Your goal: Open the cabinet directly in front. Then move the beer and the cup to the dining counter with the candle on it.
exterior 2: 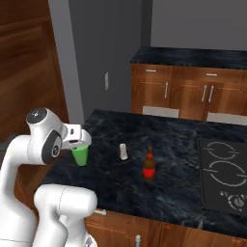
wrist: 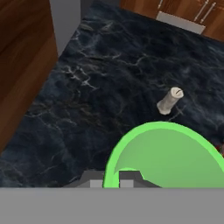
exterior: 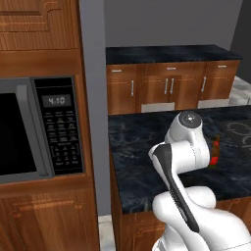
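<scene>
In the left base view the beer (exterior: 215, 152) peeks out behind the arm on the dining counter (exterior: 142, 147). In the right base view the cup (exterior 2: 80, 154) is held above it near the candle (exterior 2: 124, 151). In the hand view the gripper (wrist: 112, 180) pinches the cup's rim.

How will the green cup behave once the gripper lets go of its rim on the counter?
The cup looks hollow, thin-walled, probably light. It tapers to a narrower base, so it may tip if nudged. The gripper pinches one rim wall, so a sideways pull-off could topple it.
</scene>
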Available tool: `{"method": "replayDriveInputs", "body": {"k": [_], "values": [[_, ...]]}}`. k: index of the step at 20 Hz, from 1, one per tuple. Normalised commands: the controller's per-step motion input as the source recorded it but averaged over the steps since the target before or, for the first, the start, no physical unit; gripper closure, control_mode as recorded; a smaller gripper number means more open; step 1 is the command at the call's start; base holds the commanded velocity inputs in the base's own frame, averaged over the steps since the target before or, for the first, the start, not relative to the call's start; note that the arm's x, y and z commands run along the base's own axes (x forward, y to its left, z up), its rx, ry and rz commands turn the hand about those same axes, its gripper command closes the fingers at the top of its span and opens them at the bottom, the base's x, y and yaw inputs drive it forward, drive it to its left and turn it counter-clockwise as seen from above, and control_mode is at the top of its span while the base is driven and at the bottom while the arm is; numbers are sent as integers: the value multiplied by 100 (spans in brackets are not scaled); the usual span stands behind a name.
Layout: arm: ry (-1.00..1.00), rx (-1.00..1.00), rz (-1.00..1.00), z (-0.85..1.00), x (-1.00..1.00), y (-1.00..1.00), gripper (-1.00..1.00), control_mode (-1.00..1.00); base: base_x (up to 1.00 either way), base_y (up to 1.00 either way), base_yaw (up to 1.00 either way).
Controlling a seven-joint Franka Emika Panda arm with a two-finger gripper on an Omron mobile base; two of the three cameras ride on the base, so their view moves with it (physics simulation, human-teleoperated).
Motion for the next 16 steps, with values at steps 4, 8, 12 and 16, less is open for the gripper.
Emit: {"method": "replayDriveInputs", "body": {"k": [4, 8, 12, 16], "values": [[0, 0, 3, -22, 57, -18, 100, -100, 0, 0, 0], [0, 0, 4, -26, 75, -17, 100, -100, 0, 0, 0], [0, 0, 4, -29, 71, -14, 100, -100, 0, 0, 0], [2, 0, 5, -34, 66, -2, 100, -100, 0, 0, 0]]}}
